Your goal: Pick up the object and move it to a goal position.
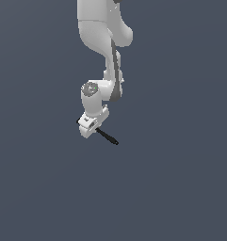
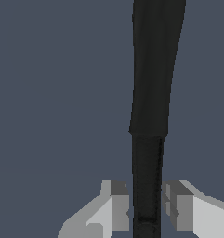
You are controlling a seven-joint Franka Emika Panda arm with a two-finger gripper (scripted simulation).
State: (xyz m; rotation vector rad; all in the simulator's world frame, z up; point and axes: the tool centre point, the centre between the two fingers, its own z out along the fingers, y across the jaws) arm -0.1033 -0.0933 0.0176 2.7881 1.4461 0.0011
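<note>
The white arm point(image 1: 103, 52) hangs from above, and its gripper point(image 1: 90, 124) has the jaws clamped on the black rod-like utensil point(image 1: 108, 137). In the exterior view the utensil sticks out from the gripper toward 4 o'clock. In the wrist view the utensil point(image 2: 150, 93) runs between the two fingers point(image 2: 118, 207), which press on its narrow part from both sides.
</note>
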